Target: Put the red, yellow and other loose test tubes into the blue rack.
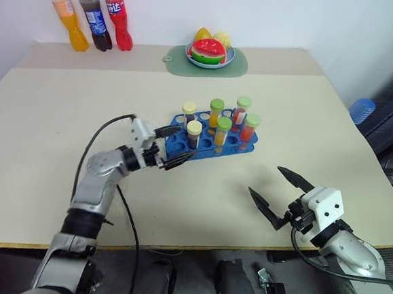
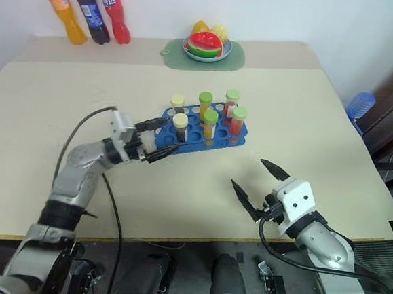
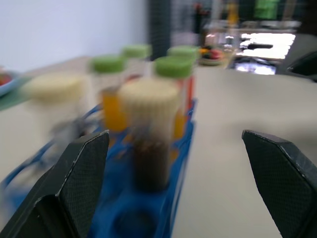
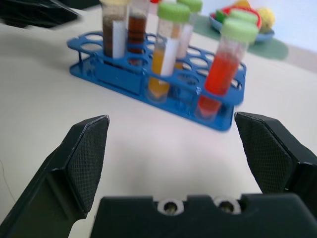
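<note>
Three soda bottles [image 1: 91, 16] stood at the far left corner of the worktop [image 1: 40, 141], orange, dark and red; large white printing showed on the red one's label. Beside them, at the far edge, a green mat [image 1: 210, 65] carried a plate of fruit [image 1: 209, 51]. The blue rack [image 1: 210, 140] sat near the middle of the worktop, and all the test tubes stood upright in its holes: a dark brown tube with a cream cap [image 1: 193, 134] at the near left corner, a second cream-capped tube [image 1: 188, 112] behind it, two yellow-orange tubes with green caps [image 1: 222, 134] in the middle, and two red tubes with green caps [image 1: 249, 129] on the right. The left gripper [image 1: 175, 145] hovered just beside the rack's near left corner, its fingers spread wide and empty, close to the brown tube. The right gripper [image 1: 278, 194] hung over bare worktop well clear of the rack, its fingers [image 4: 89, 153] wide apart and holding nothing. Open worktop lay all around the rack, to the near edge and both sides. A blue object [image 1: 361, 109] showed past the right edge.
</note>
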Controlling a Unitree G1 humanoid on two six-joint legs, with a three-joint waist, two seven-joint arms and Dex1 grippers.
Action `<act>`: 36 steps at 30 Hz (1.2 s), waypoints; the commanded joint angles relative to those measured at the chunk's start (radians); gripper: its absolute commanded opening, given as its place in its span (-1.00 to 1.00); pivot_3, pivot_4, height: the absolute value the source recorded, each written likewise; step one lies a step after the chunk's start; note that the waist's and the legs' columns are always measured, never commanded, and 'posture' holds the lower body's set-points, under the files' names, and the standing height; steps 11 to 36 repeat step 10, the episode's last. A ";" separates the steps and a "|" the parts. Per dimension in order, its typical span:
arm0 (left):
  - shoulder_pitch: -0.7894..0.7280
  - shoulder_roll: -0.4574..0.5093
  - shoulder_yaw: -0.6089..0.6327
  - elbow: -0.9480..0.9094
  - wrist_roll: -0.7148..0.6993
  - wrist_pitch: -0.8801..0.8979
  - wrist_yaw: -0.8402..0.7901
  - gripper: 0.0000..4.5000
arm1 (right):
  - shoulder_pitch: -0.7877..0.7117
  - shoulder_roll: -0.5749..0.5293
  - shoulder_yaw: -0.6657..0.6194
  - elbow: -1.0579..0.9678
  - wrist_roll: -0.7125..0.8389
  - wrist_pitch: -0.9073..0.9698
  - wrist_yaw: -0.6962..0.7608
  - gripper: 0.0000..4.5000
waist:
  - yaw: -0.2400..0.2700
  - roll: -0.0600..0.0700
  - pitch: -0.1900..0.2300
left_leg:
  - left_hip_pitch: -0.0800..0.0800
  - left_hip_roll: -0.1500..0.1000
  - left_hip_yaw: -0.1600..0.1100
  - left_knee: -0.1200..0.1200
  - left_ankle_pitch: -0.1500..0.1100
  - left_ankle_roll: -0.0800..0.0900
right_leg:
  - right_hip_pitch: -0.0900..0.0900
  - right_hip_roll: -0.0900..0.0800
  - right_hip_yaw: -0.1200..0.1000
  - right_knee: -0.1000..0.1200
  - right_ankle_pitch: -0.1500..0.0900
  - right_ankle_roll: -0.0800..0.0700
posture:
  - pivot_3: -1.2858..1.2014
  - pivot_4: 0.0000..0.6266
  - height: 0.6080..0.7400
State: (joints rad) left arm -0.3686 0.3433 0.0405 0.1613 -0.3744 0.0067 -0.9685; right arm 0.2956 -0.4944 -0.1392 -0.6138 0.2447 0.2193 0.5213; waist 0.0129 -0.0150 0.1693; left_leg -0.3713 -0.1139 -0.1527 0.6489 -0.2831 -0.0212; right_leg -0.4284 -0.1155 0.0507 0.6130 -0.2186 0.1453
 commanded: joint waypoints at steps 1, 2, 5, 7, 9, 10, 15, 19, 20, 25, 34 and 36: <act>0.114 0.075 0.080 -0.088 0.000 -0.066 0.008 0.95 | 0.024 0.015 -0.042 -0.014 0.013 -0.016 -0.016 1.00 | 0.000 0.000 0.000 | 0.000 0.000 0.000 0.000 0.000 0.000 | 0.000 0.000 0.000 0.000 0.000 0.000 | 0.03 -0.52 1.00; 0.163 0.099 0.101 -0.109 -0.005 -0.049 0.016 0.95 | 0.032 0.018 -0.049 -0.014 0.014 -0.017 -0.020 1.00 | -0.002 0.000 0.000 | 0.000 0.000 0.000 0.000 0.000 0.000 | 0.000 0.000 0.000 0.000 0.000 0.000 | 0.03 -0.52 1.00; 0.270 0.149 0.149 -0.170 -0.041 -0.021 0.027 0.95 | 0.048 0.034 -0.074 -0.015 0.022 -0.011 -0.041 1.00 | 0.001 0.001 0.000 | 0.000 0.000 0.000 -0.001 -0.001 0.001 | 0.000 0.000 0.000 0.000 0.000 0.000 | 0.03 -0.52 1.00; 0.334 0.175 0.167 -0.226 -0.081 0.033 0.019 0.95 | 0.059 0.041 -0.091 -0.010 0.028 -0.011 -0.047 1.00 | 0.003 0.001 0.000 | 0.000 0.000 0.000 0.000 -0.001 0.001 | 0.000 0.000 0.000 0.000 0.000 0.000 | 0.03 -0.52 1.00; 0.381 0.192 0.174 -0.268 -0.087 0.052 0.024 0.95 | 0.066 0.043 -0.105 0.002 0.031 -0.019 -0.045 1.00 | 0.004 0.001 0.000 | 0.000 0.000 -0.001 0.000 -0.001 0.001 | 0.001 -0.001 0.000 0.000 0.000 0.000 | 0.03 -0.52 1.00; 0.399 0.201 0.174 -0.287 -0.087 0.067 0.031 0.95 | 0.068 0.043 -0.111 0.008 0.035 -0.022 -0.042 1.00 | 0.004 0.001 0.000 | 0.000 0.000 0.000 0.000 -0.001 0.001 | 0.001 -0.001 0.000 0.000 0.000 0.000 | 0.03 -0.52 1.00; 0.399 0.201 0.174 -0.287 -0.087 0.067 0.031 0.95 | 0.068 0.043 -0.111 0.008 0.035 -0.022 -0.042 1.00 | 0.004 0.001 0.000 | 0.000 0.000 0.000 0.000 -0.001 0.001 | 0.001 -0.001 0.000 0.000 0.000 0.000 | 0.03 -0.52 1.00; 0.399 0.201 0.174 -0.287 -0.087 0.067 0.031 0.95 | 0.068 0.043 -0.111 0.008 0.035 -0.022 -0.042 1.00 | 0.004 0.001 0.000 | 0.000 0.000 0.000 0.000 -0.001 0.001 | 0.001 -0.001 0.000 0.000 0.000 0.000 | 0.03 -0.52 1.00; 0.399 0.201 0.174 -0.287 -0.087 0.067 0.031 0.95 | 0.068 0.043 -0.111 0.008 0.035 -0.022 -0.042 1.00 | 0.004 0.001 0.000 | 0.000 0.000 0.000 0.000 -0.001 0.001 | 0.001 -0.001 0.000 0.000 0.000 0.000 | 0.03 -0.52 1.00; 0.399 0.201 0.174 -0.287 -0.087 0.067 0.031 0.95 | 0.068 0.043 -0.111 0.008 0.035 -0.022 -0.042 1.00 | 0.004 0.001 0.000 | 0.000 0.000 0.000 0.000 -0.001 0.001 | 0.001 -0.001 0.000 0.000 0.000 0.000 | 0.03 -0.52 1.00; 0.399 0.201 0.174 -0.287 -0.087 0.067 0.031 0.95 | 0.068 0.043 -0.111 0.008 0.035 -0.022 -0.042 1.00 | 0.004 0.001 0.000 | 0.000 0.000 0.000 0.000 -0.001 0.001 | 0.001 -0.001 0.000 0.000 0.000 0.000 | 0.03 -0.52 1.00; 0.399 0.201 0.174 -0.287 -0.087 0.067 0.031 0.95 | 0.068 0.043 -0.111 0.008 0.035 -0.022 -0.042 1.00 | 0.004 0.001 0.000 | 0.000 0.000 0.000 0.000 -0.001 0.001 | 0.001 -0.001 0.000 0.000 0.000 0.000 | 0.03 -0.52 1.00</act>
